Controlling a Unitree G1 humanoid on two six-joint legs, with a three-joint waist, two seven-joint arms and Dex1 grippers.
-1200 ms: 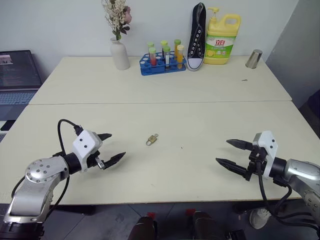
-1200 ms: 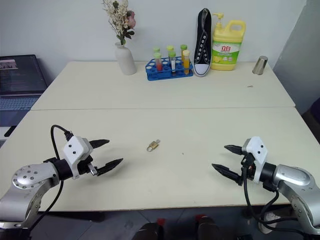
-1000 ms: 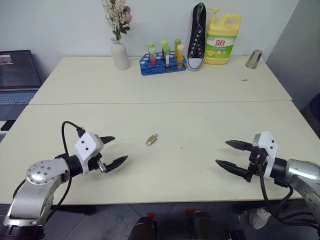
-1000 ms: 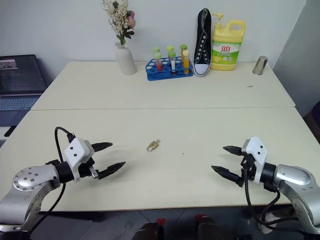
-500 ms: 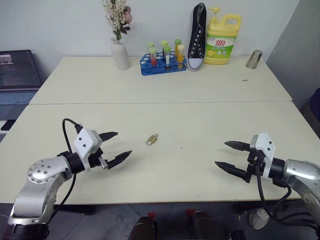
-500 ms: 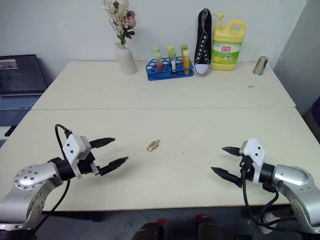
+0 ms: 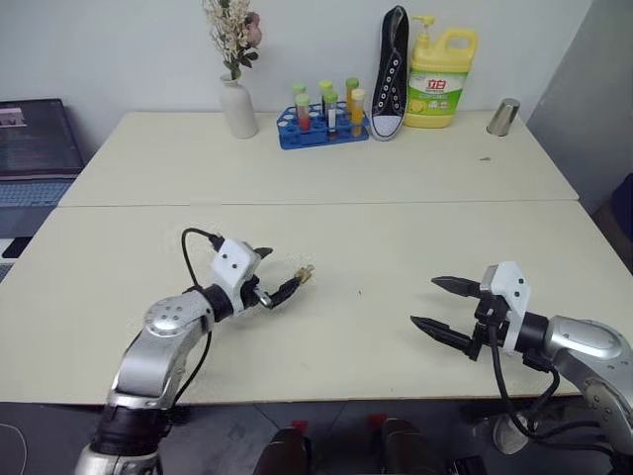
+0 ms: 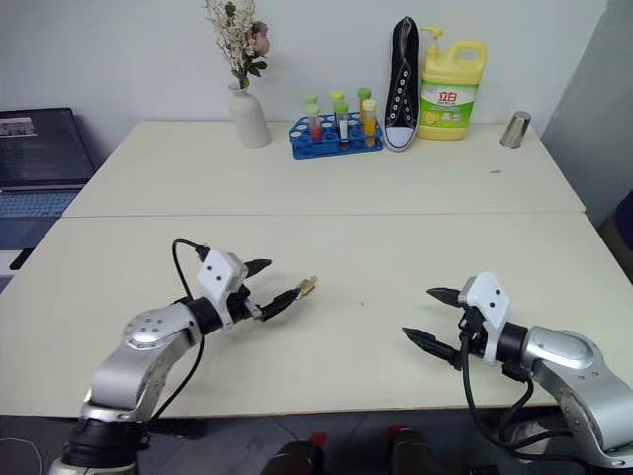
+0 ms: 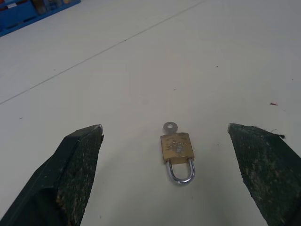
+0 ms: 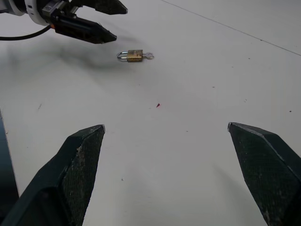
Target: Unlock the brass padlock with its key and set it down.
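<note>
Left wrist view: brass padlock (image 9: pixel 177 147), small, rigid, likely slippery, lies flat between spread left jaws; key (image 9: pixel 170 127) at its twelve o'clock. Grip the body's sides. Right jaws gape empty.

Brass padlock (image 9: pixel 177 147) yellow-gold, shackle silvery; key (image 9: pixel 169 127) pale silver; table (image 7: pixel 396 228) cream.

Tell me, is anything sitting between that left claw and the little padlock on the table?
Nothing visible. The left gripper is open, and the padlock lies flat on the bare table just ahead of its fingertips, shackle toward the gripper and key sticking out the far end. The right gripper, also open, is well off to the side.
</note>
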